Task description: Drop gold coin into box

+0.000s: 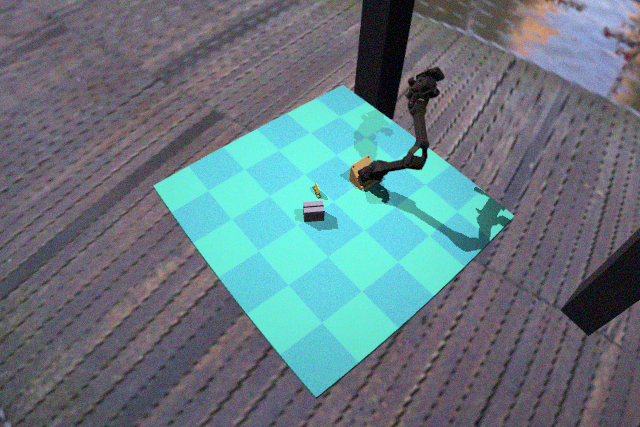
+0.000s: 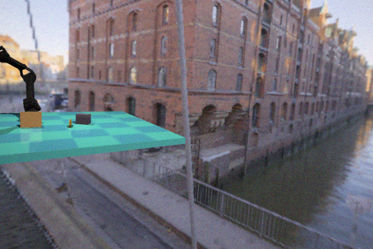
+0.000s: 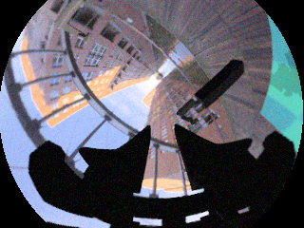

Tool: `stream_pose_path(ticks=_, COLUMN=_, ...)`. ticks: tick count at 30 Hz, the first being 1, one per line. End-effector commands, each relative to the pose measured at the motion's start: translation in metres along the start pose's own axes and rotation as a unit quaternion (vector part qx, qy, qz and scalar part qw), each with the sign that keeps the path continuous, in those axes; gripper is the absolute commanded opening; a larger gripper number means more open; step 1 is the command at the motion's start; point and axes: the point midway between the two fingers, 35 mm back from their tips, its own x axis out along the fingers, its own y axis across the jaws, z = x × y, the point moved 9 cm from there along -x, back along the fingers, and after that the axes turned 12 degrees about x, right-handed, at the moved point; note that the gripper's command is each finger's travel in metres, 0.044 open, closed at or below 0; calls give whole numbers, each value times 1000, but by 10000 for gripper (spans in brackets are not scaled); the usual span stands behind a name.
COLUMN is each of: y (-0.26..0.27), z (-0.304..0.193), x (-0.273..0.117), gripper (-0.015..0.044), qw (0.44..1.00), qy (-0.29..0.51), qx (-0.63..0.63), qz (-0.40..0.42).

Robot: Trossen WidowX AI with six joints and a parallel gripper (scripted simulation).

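Observation:
The gold coin (image 1: pixel 317 188) (image 2: pixel 70 122) stands on edge in its small dark holder (image 2: pixel 69 126). The closed grey box (image 1: pixel 313 213) (image 2: pixel 83 119) sits beside it, with a dark slot line across its lid in the top view. My gripper (image 3: pixel 162 127) is partly open, with an empty gap between its fingertips in the wrist view. In the top view it is raised high on the far side of the arm's base, well away from the coin and box. Coin and box are out of the wrist view.
The arm's orange base block (image 1: pixel 361 172) (image 2: pixel 30 119) stands near the coin on the checkered turquoise mat (image 1: pixel 289 262) (image 2: pixel 99 142). A dark post (image 1: pixel 383 45) rises behind the mat's back corner in the top view, and another dark beam (image 1: pixel 610 288) is at the right.

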Motion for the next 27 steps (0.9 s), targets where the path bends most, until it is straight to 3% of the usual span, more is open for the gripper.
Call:
stream_pose_path(ticks=1, y=-36, z=-30, x=-15, gripper=161, qw=995, qy=58, qx=-60, qz=-57)
stream_pose_path(ticks=7, y=-81, z=-64, x=-46, gripper=161, qw=967, qy=142, qx=-163, qz=-132)
stream_pose_path(ticks=14, y=-144, z=-100, x=-101, gripper=161, qw=885, qy=267, qx=-304, qz=-232)
stream_pose_path(ticks=21, y=-201, z=-122, x=-173, gripper=161, qw=759, qy=384, qx=-422, qz=-314)
stream_pose_path(ticks=27, y=-246, z=-120, x=-240, gripper=161, qw=616, qy=466, qx=-512, qz=-376)
